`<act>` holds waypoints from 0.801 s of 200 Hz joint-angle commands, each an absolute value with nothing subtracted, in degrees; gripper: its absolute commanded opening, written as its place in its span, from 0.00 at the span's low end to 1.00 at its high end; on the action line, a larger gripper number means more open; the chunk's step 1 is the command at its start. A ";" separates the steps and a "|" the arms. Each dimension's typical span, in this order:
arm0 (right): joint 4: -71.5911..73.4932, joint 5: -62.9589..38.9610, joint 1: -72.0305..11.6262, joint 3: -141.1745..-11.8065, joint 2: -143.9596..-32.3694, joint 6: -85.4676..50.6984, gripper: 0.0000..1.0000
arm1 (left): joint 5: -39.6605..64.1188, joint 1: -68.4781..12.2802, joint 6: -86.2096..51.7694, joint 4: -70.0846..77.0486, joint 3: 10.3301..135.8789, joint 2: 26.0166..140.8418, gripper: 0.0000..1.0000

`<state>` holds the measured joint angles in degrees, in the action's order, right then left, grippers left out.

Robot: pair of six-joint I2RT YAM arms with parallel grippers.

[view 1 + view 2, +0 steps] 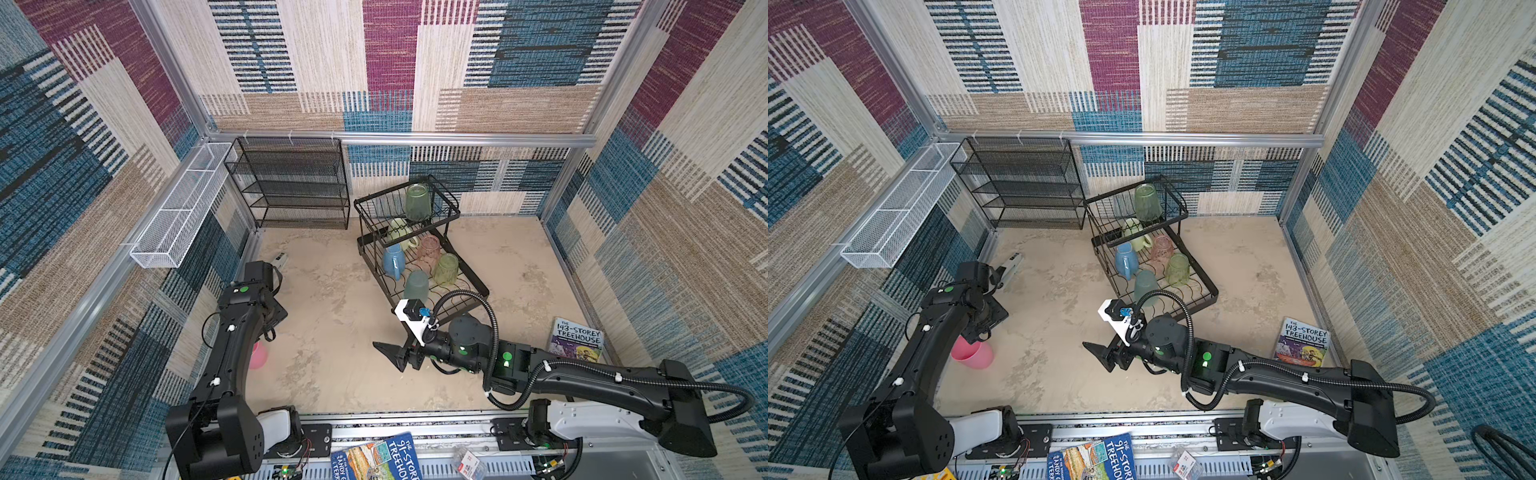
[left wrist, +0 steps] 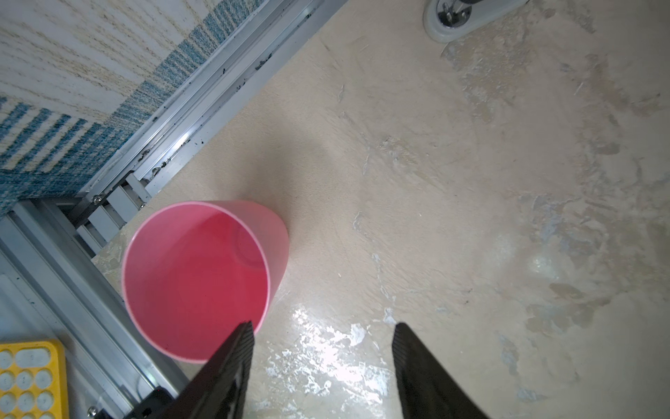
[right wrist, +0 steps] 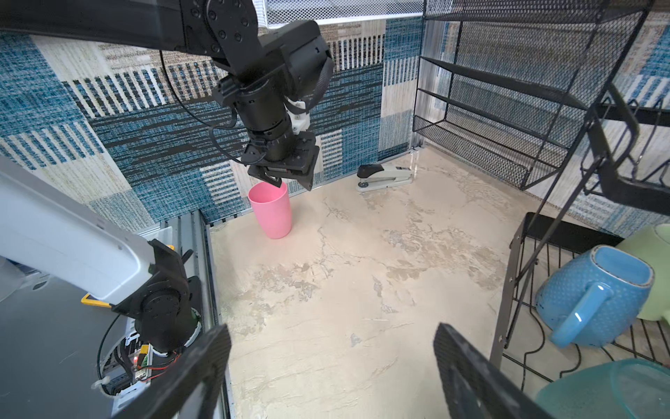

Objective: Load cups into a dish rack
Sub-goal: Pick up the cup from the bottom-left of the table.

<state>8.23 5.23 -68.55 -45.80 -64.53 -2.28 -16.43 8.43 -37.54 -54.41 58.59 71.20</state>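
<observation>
Your last loose piece, the opaque pink cup, is standing upright and mouth-up on the table, close to the rail along the robot's left wall and well apart from the dish rack. The rack is already carrying six cups: a green tumbler in the raised basket and five more on the lower tray. Your left gripper is hovering right over the pink cup with its jaws spread. One finger is lying over the near rim, seemingly just inside the mouth. The other is hanging outside the wall over bare table, so nothing is being pinched yet. Your right gripper is waiting high beside the rack's front corner, also spread wide and empty. The cup looks like thin moulded plastic, so you are probably dealing with something very light, smooth and hard to break. Its wall may flex a little under pressure. It is likely to skid or tip on this glossy surface if one finger reaches it before the other. Taking the wall at the rim, one finger in and one out, seems the natural hold here. Squeeze only firmly enough to stop it slipping, since the taper and slick sides are offering little purchase.
</observation>
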 commanded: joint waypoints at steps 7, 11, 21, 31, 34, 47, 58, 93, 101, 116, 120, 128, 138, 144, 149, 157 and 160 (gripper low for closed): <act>8.90 7.28 -69.11 -45.98 -63.97 -2.56 0.90 | -18.36 9.40 -35.02 -51.43 57.77 71.29 0.64; 8.89 7.37 -69.18 -45.85 -63.83 -2.71 0.90 | -18.46 9.61 -34.83 -51.26 57.60 71.35 0.63; 9.03 7.46 -69.33 -45.62 -63.56 -3.03 0.90 | -18.22 10.27 -34.47 -50.82 57.27 71.44 0.63; 8.96 7.64 -69.41 -45.53 -63.46 -3.31 0.90 | -17.99 11.06 -34.28 -50.30 56.73 71.47 0.63; 8.92 7.71 -69.43 -45.46 -63.48 -3.36 0.90 | -17.86 11.21 -34.20 -50.21 56.58 71.47 0.63; 8.78 7.89 -69.73 -45.41 -63.45 -3.44 0.89 | -17.84 12.18 -34.01 -49.76 55.96 71.46 0.63; 8.83 8.07 -69.87 -45.26 -63.40 -3.44 0.89 | -17.17 13.08 -33.74 -49.50 55.62 71.28 0.62; 9.24 8.09 -70.22 -45.29 -63.98 -3.49 0.89 | -16.12 14.43 -33.38 -48.09 53.82 71.28 0.60; 9.38 8.09 -70.23 -45.31 -64.09 -3.43 0.89 | -15.91 14.66 -33.47 -47.86 53.63 71.73 0.59; 9.64 8.22 -70.31 -45.08 -64.11 -3.43 0.89 | -15.87 14.85 -33.41 -47.43 53.70 72.44 0.56; 9.67 8.36 -70.33 -45.01 -64.11 -3.47 0.89 | -15.91 14.84 -33.40 -47.38 53.70 72.63 0.55; 9.83 8.37 -70.42 -44.76 -63.99 -3.47 0.89 | -16.08 14.96 -33.64 -47.12 53.78 73.11 0.54; 10.04 8.46 -70.41 -44.57 -63.90 -3.44 0.89 | -16.17 15.07 -33.80 -46.94 53.86 73.79 0.52; 10.10 8.48 -70.47 -44.33 -63.81 -3.42 0.89 | -16.17 15.18 -33.99 -46.74 53.88 74.12 0.51; 10.15 8.61 -70.40 -44.23 -63.79 -3.50 0.89 | -16.09 15.19 -34.07 -46.68 53.88 74.46 0.49; 10.27 8.70 -70.42 -44.03 -63.63 -3.53 0.89 | -16.05 15.29 -34.19 -46.67 54.14 74.85 0.42; 10.27 8.74 -70.45 -43.91 -63.57 -3.62 0.89 | -16.02 15.34 -34.19 -46.72 54.18 75.00 0.40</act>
<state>8.21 7.75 -70.28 -44.38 -64.03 -2.76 -16.16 15.03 -34.50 -47.81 53.78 74.13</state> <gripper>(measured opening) 0.890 0.472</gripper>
